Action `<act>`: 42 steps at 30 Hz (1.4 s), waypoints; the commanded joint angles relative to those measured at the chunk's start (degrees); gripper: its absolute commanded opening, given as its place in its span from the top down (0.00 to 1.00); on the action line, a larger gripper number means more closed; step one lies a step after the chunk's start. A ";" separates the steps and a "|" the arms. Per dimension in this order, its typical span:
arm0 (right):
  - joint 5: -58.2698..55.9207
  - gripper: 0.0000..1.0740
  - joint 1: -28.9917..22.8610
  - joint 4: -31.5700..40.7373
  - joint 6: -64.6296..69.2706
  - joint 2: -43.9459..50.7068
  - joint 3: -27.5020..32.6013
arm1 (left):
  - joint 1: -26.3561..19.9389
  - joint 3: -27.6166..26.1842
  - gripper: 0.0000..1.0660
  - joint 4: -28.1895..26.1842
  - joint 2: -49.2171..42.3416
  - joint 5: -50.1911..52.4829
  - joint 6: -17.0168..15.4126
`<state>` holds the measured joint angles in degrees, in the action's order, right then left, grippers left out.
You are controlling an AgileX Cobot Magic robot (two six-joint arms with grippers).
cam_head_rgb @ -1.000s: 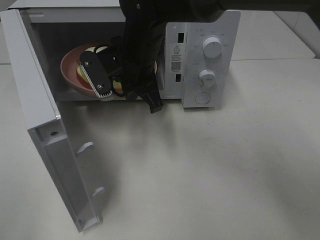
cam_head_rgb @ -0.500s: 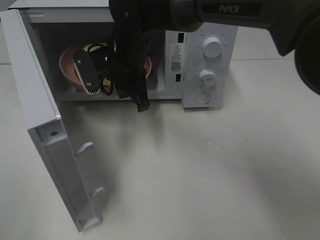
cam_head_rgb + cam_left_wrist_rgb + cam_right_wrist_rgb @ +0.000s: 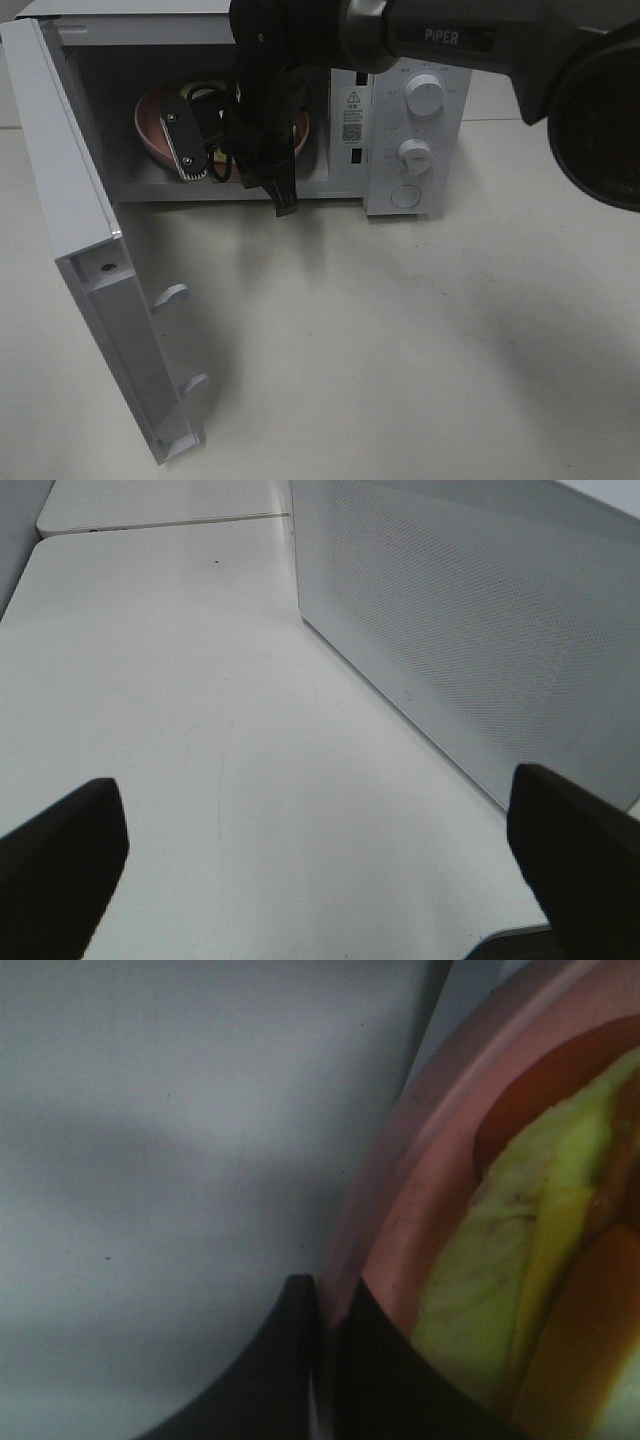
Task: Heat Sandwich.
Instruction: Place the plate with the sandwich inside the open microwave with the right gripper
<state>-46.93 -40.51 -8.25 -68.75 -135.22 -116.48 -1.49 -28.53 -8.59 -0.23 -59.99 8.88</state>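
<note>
Black arm (image 3: 268, 120) inside microwave (image 3: 430, 190), right gripper (image 3: 322, 1310) pinching pink plate (image 3: 400, 1190)

The left tool (image 3: 318, 860) hung over the plain white bench (image 3: 150, 680), its two dark fingers (image 3: 60, 870) spread wide apart. Beyond them, to one side, a white finely perforated panel (image 3: 480, 630) stood on the bench.

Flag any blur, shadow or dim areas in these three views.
Exterior high: sharp, but the dark arm hides much of the dim microwave interior and shadows the table. Left wrist: evenly lit, left gripper blurred at the edge. Right wrist: too close, soft focus on plate, sandwich and right gripper.
</note>
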 commanded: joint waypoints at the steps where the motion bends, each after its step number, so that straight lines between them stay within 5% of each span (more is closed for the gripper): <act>1: 1.89 0.98 0.29 -0.57 0.23 -0.34 -1.32 | 0.40 0.11 0.08 0.00 -1.49 0.46 -0.29; 14: 2.86 0.87 0.57 -0.46 0.06 -2.81 -3.90 | 0.40 0.11 0.08 0.00 -1.49 0.46 -0.29; 21: 5.67 0.47 0.57 -0.46 8.19 -2.81 -3.78 | 0.40 0.11 0.08 0.00 -1.49 0.46 -0.29; 26: 5.04 0.29 0.57 0.06 10.31 -2.81 -3.78 | 0.40 0.11 0.08 0.00 -1.49 0.46 -0.29; 42: 11.06 0.27 0.57 -2.98 16.73 1.03 3.38 | 0.40 0.11 0.08 0.00 -1.49 0.46 -0.29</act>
<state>-37.82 -39.99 -10.20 -54.37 -135.85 -114.31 -1.49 -28.53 -8.59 -0.23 -59.99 8.88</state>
